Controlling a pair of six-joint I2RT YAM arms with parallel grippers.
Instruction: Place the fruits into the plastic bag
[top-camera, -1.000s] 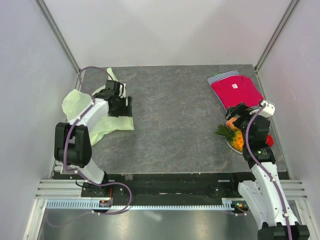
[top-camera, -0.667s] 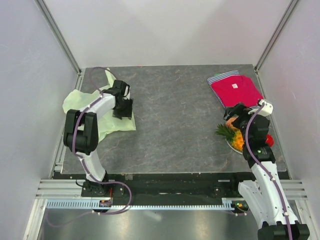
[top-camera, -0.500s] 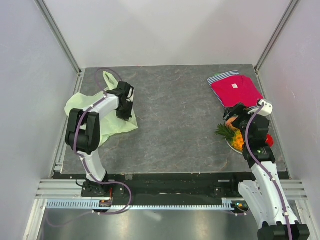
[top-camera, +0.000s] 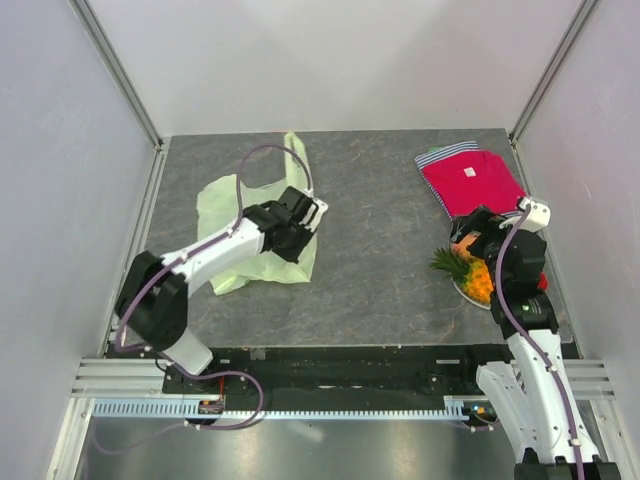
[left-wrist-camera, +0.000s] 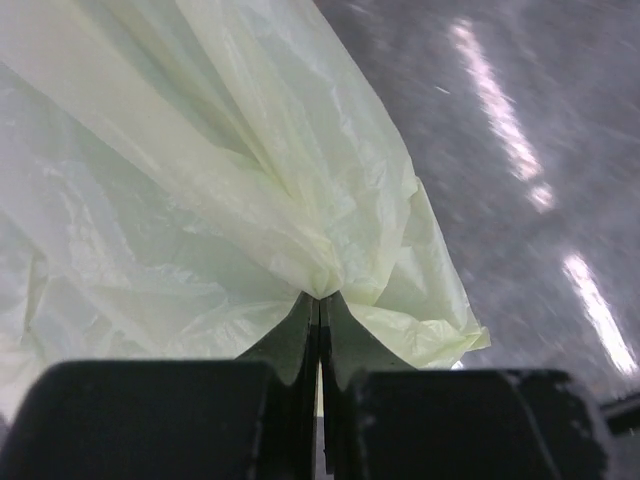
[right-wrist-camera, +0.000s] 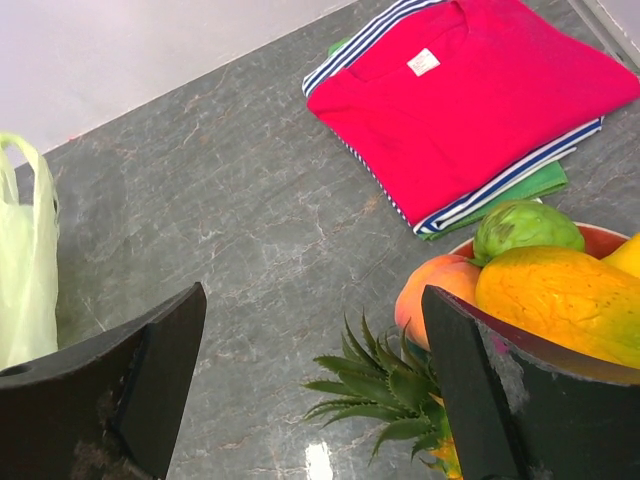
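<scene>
At left, crinkly pale-green bag (top-camera: 222, 203)

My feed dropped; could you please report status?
Left gripper shut on plastic bag. Right gripper open near fruits on plate. Red shirt beside plate, not obstructing.

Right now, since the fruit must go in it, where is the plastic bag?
Top view: the plastic bag lies on the left half of the table, its right side pinched in the left claw.
</scene>
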